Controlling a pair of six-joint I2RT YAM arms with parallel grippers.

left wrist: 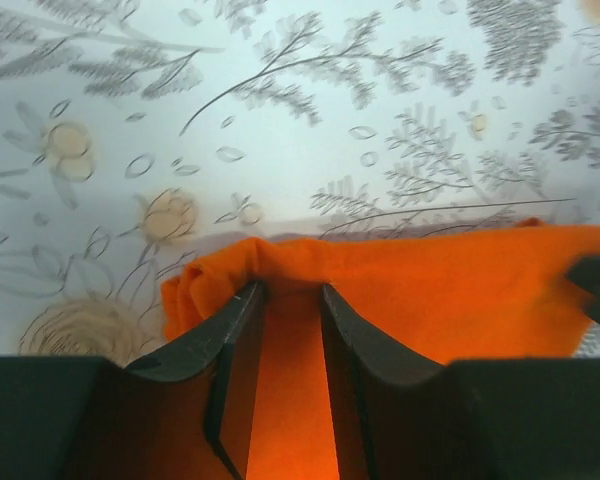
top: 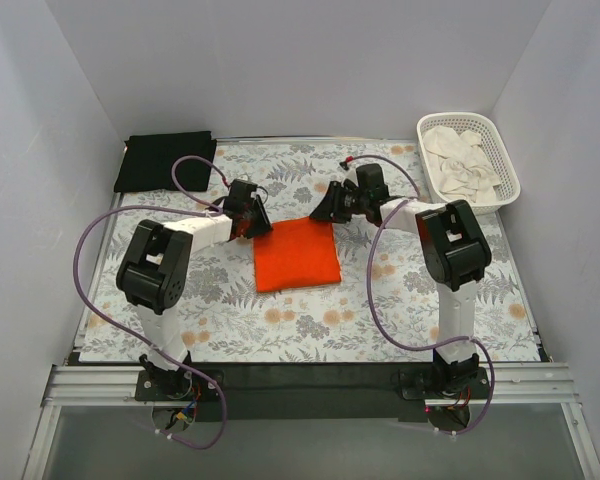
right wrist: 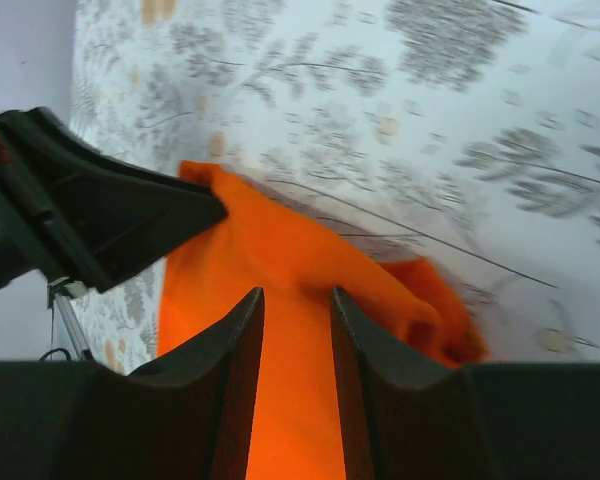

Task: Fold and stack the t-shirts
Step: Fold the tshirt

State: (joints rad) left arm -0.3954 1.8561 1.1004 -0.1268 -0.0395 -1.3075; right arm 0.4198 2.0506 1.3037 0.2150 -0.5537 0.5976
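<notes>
Top external: left hand [top: 259, 227], right hand [top: 321, 211] slightly parted on folded orange t-shirt [top: 296, 256], grip unclear; next I stack it.

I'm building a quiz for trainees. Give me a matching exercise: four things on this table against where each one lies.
Things:
1. orange t-shirt
2. black t-shirt
3. white basket
4. pale cloths

Places:
A. far left corner
B. inside the basket
C. middle of the table
D. far right corner

Pairs: 1-C, 2-A, 3-D, 4-B
</notes>
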